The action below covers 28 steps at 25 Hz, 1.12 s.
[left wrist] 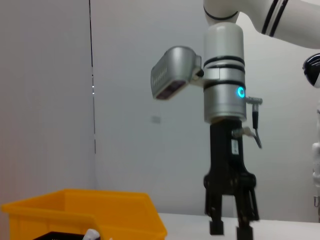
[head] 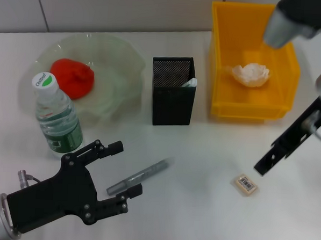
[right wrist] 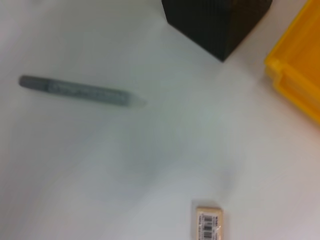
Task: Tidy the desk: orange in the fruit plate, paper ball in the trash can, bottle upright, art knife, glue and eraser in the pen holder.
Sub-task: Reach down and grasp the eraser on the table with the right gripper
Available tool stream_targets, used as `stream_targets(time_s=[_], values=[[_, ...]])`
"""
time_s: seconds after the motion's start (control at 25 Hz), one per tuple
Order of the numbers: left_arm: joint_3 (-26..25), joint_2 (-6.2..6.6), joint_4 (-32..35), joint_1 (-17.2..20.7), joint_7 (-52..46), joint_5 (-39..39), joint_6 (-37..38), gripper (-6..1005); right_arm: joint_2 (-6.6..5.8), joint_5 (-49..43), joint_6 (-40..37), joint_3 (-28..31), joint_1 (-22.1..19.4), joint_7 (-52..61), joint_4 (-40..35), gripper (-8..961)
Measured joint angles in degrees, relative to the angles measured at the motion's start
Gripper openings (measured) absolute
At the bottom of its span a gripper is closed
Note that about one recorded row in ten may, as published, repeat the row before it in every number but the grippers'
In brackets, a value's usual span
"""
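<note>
head: left gripper [head: 122, 172] spread near table's front-left edge, knife [head: 138, 177] lying loose beneath fingers; slim, stiff, slippery, grip mid-barrel | left wrist: right gripper [left wrist: 230, 229] parted, empty | right wrist: eraser [right wrist: 208, 222] light, flat, near front edge

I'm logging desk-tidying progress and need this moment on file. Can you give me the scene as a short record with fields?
orange: in the fruit plate
paper ball: in the trash can
bottle: upright, beside the fruit plate
eraser: on the table, sticker up
grey pen-like tool: lying on the table
pen holder: holds something pale at one corner
left gripper: open, above the tool's end
right gripper: above the table near the eraser
</note>
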Motion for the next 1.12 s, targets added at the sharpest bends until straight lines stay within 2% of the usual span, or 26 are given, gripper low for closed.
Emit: stream_targets(time_s=[0.28, 0.52, 1.12], values=[[0.0, 0.13, 0.1, -0.2, 0.0, 0.2, 0.4, 813, 0.18, 2.9, 6.7, -7.6, -2.6, 6.8, 3.3, 805], [0.0, 0.36, 0.2, -0.4, 0.1, 0.3, 0.4, 812, 0.14, 3.1, 9.7, -11.2, -3.4, 9.9, 4.2, 798], [0.1, 0.78, 0.3, -0.4, 0.1, 0.9, 1.1, 812, 0.21, 3.5, 15.3, -14.8, -3.5, 10.5, 9.9, 779]])
